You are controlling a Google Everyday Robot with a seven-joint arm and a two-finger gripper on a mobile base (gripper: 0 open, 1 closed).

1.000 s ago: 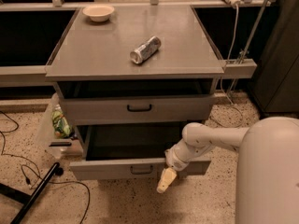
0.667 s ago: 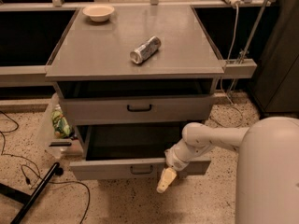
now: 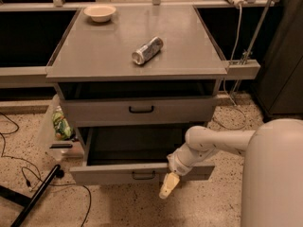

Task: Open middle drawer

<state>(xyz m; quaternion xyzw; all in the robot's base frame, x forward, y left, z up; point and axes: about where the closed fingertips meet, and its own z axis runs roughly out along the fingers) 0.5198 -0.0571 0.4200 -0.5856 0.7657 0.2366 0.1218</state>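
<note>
Middle drawer (image 3: 105, 175) (open) just behind gripper (image 3: 169, 186)

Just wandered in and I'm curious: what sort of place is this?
Probably a lab or workshop, not a home: a grey metal drawer cabinet, loose cables on the speckled floor, and a robot arm. Its gripper hangs just before the open drawer.

Arm (image 3: 218, 141) stretched out from body (image 3: 274, 174), wrist (image 3: 182, 162) bent down; hand (image 3: 169, 186) hangs low, pointing downward.

Cream gripper (image 3: 169, 186) at the grey middle drawer (image 3: 106, 174) front — speckled floor (image 3: 118, 208).
</note>
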